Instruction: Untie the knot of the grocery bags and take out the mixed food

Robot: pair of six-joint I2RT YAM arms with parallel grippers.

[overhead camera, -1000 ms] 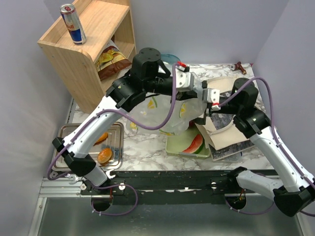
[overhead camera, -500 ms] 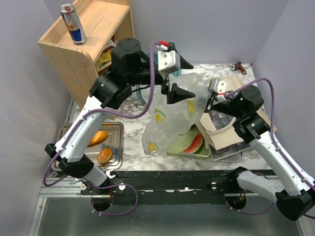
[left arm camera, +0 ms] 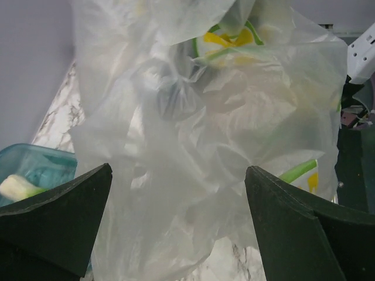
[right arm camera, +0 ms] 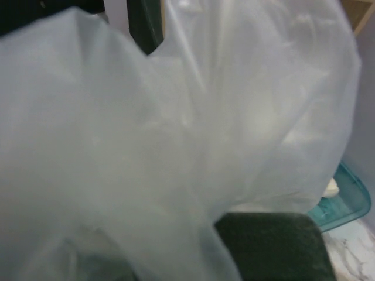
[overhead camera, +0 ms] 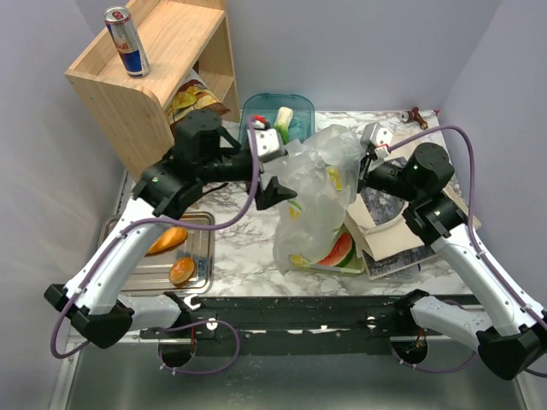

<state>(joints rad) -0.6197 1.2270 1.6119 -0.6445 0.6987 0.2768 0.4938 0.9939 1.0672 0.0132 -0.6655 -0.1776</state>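
Holding bag point(overhead camera: 318, 201) upright, centre frame, in clamped right gripper point(overhead camera: 361, 162); left gripper point(overhead camera: 269, 166) agape, empty, just left.

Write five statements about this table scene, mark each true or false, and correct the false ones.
1. The blue-silver can stands upright on top of the wooden shelf. True.
2. The left pincer is clamped on the grocery bag. False: its jaws stand wide open and grip nothing.
3. The right pincer is shut on the grocery bag. True.
4. The watermelon wedge lies on the metal tray. False: it lies on the light green tray; the metal tray holds bread rolls.
5. The teal container has nothing in it. False: a green-white leafy vegetable lies inside.
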